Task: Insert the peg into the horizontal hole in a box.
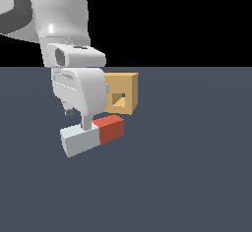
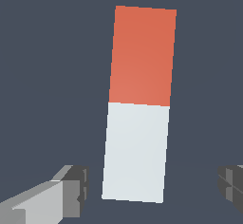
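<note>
Exterior view shows a flat, dark blue-grey floor [image 1: 197, 177] under a black background, with only two loose things on it. Taking the peg [image 1: 93, 135] as the landmark: it lies flat on the floor, a short square bar with its pale grey-white half toward the exterior view's left and nearer the camera, and its red half toward the exterior view's right and farther back. The box [image 1: 123, 93], a tan cube, sits just beyond the peg's red end, a little toward the exterior view's right. The hole [image 1: 118, 99], a small square opening in the centre of the box's face, faces roughly toward the peg. A narrow strip of bare floor shows between the peg's red end and the box.

The white arm comes down from the upper part of the exterior view's left, its wrist directly above the peg and hiding the box's left part. The gripper [image 1: 87, 123] points straight down over the peg's grey-white half.

Wrist view looks down along the peg, with one finger [image 2: 71, 190] on each side of the grey-white end. Both fingers stand clear of the peg with floor visible between, so the gripper is spread wide and grasps nothing.
</note>
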`<state>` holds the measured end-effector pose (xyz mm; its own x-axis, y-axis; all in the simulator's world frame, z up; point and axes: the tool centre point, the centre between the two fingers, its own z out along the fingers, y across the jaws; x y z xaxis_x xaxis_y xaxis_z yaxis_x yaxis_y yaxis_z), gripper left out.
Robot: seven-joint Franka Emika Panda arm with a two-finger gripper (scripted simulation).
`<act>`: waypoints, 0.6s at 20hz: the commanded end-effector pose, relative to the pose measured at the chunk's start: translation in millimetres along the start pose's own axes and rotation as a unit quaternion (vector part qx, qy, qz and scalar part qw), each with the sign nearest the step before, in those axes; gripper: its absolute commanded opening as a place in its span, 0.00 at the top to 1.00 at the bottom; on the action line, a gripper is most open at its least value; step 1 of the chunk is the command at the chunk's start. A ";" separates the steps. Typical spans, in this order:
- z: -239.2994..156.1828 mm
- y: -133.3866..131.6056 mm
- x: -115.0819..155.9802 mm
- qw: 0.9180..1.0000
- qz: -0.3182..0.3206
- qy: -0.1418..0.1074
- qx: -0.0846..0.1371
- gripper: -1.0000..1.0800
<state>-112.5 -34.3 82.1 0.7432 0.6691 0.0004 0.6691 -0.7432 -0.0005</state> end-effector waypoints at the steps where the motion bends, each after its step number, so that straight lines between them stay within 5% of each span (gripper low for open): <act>1: 3.2 -4.1 -2.9 1.000 0.017 0.000 0.000 0.04; 12: 7.1 -9.1 -4.9 0.999 0.036 0.000 0.000 0.04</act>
<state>-122.5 -30.9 74.9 0.7894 0.6139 -0.0003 0.6139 -0.7894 0.0000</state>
